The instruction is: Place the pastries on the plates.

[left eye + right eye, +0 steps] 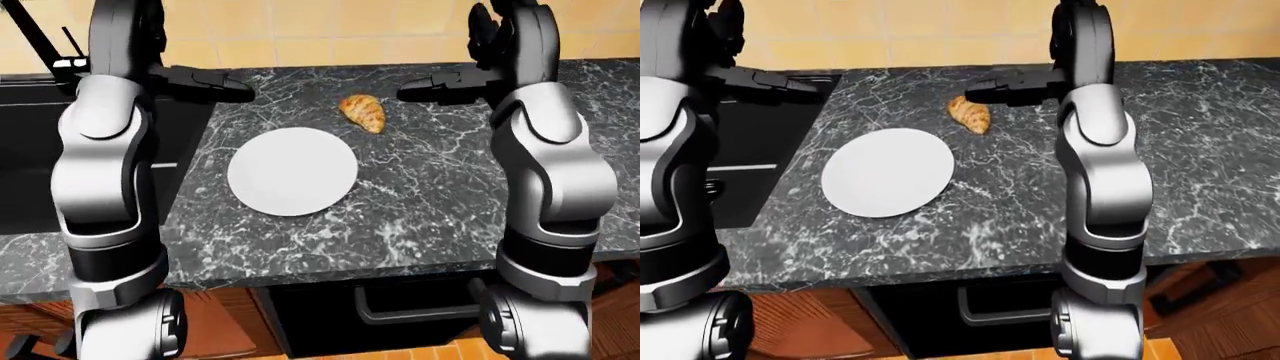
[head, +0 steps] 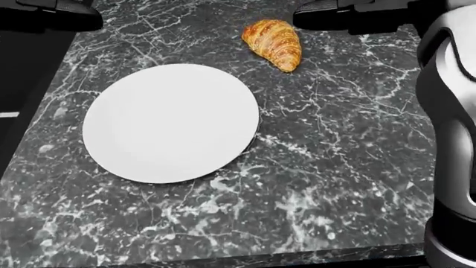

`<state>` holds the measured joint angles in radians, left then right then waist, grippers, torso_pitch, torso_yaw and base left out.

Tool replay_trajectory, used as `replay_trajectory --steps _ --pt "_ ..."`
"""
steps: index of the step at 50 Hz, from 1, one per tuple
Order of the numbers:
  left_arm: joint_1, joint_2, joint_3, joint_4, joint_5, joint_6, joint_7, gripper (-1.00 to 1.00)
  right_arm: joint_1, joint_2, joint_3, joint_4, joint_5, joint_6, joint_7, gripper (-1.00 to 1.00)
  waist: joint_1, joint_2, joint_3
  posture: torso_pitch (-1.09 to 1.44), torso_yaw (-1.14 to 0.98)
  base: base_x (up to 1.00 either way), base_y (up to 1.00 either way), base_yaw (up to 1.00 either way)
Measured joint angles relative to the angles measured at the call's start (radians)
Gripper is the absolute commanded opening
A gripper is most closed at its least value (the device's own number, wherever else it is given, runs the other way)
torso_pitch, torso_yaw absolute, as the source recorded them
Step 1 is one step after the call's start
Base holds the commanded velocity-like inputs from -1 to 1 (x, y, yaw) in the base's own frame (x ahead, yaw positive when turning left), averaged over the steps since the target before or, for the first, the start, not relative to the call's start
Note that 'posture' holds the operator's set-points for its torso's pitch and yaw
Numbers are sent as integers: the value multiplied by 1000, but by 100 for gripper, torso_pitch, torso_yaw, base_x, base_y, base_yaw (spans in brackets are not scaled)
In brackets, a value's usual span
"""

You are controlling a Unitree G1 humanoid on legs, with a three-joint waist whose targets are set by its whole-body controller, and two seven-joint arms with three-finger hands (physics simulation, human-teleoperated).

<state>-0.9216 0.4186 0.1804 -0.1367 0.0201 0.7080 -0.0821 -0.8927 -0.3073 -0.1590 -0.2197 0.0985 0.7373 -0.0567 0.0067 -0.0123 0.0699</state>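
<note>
The croissant (image 2: pixel 274 43) lies on the dark marble bench (image 2: pixel 350 167), at about one o'clock from the white plate (image 2: pixel 171 123) in the head view, near the plate but not touching it. The plate has nothing on it, so I think the job now is to pick the croissant up. The right hand (image 1: pixel 440 88) hangs over the bench just to the right of the croissant and is not touching it. It looks flat and dark, so I cannot tell if its fingers are spread or closed. The left hand (image 1: pixel 205 84) hangs over the bench at about eleven o'clock from the plate, far from the croissant and holding nothing that I can see. I cannot tell how its fingers are either. To do this well, I think the right hand should come down over the fat middle of the croissant and close softly, because a pastry is soft and flaky and could squash. Then it only needs a short trip toward seven o'clock to reach the middle of the plate. It should set the croissant down low, not drop it, so it does not roll off. The bench is smooth gray and black stone with white veins. A black sink (image 1: pixel 770 150) is at nine o'clock from the plate. A black oven with a handle (image 1: pixel 400 315) sits under the bench. The wall (image 1: pixel 920 30) up top is pale yellow tile.
</note>
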Motion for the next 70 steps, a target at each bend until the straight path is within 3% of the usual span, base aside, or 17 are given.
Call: replay_trajectory --steps 18,21,26,30,37,41,45,55,66,70 --pt "10 1 7 -53 3 -1 -4 100 10 -1 -12 -32 33 -1 -8 100 -11 23 -23 0 0 0 0 8" --pt "13 8 24 -58 9 -8 1 100 -1 -1 14 -20 18 -10 -7 100 -21 43 -12 0 0 0 0 0" --pt "34 4 27 -34 16 4 7 100 8 11 28 -15 8 6 8 100 -9 18 0 0 0 0 0 0" --pt "23 3 20 -39 12 7 1 100 -30 -5 12 -1 2 24 10 100 -3 -19 -2 0 0 0 0 0" --pt "17 -7 10 -21 10 -14 -1 100 -136 -56 4 107 -13 41 10 100 1 4 -14 0 0 0 0 0" --pt "25 -6 13 -26 9 -20 -2 100 -219 -86 32 258 -53 23 45 100 -4 10 -17 0 0 0 0 0" --pt "39 -9 12 -29 11 -22 -3 100 -368 -93 69 589 -138 -42 84 100 -9 17 -20 0 0 0 0 0" --pt "57 1 20 -103 2 15 -18 100 -639 -32 78 1412 -307 -452 84 100 -15 31 -21 0 0 0 0 0" --pt "41 1 41 -85 -19 43 1 100 -595 3 67 1567 -418 -557 -24 100 -10 29 -21 0 0 0 0 0" --pt "54 25 23 -105 -24 53 -5 100 -577 8 49 1585 -451 -571 -81 100 -8 30 -19 0 0 0 0 0"
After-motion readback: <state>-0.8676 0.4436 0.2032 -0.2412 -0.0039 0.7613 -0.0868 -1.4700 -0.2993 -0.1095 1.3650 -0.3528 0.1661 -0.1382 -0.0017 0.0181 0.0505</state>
